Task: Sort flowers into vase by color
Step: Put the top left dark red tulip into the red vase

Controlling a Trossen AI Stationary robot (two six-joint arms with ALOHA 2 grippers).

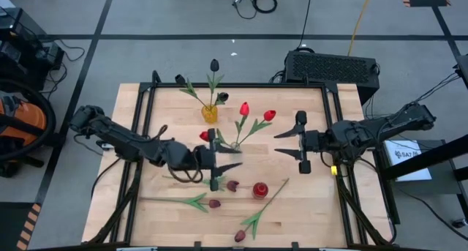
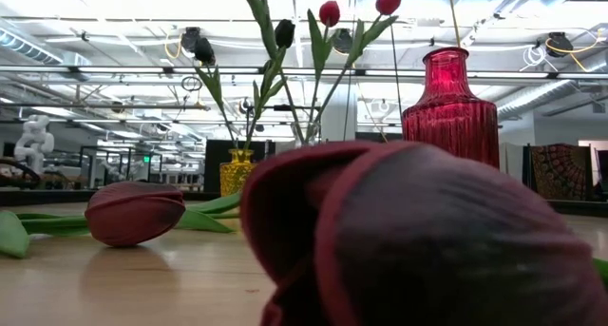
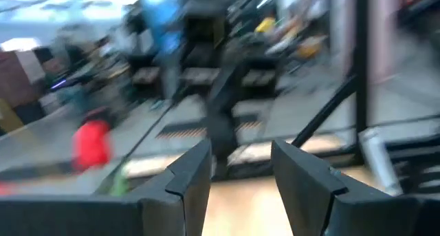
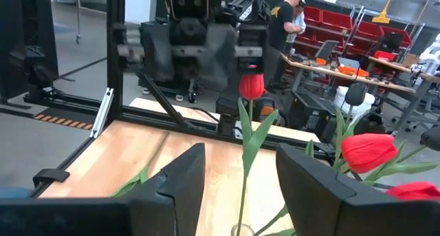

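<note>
- On the left we see the left claw (image 1: 217, 159) high over the middle of the table (image 1: 307, 207), its fingers spread with nothing between them; in its wrist view the gap looks empty, though that view is smeared.
- Just beyond it stands the yellow vase (image 1: 210, 113), holding near-black tulips (image 1: 214, 64) on thin green stems.
- Next to it we find a clear vase (image 1: 235, 144) with red tulips (image 1: 244, 109); one red head (image 1: 205, 136) sits right beside the left claw's far finger.
- Toward the near edge, maroon tulips (image 1: 214, 203) lie flat on the table: one by the left claw, one with a long stem lying leftward, and another (image 1: 240, 236) at the front edge.
- The small red vase (image 1: 260, 189) stands upright among them, with no tulip in it.
- On the right, the right claw (image 1: 300, 142) hovers facing the clear vase, well apart from it, fingers spread and gripping nothing.
</note>
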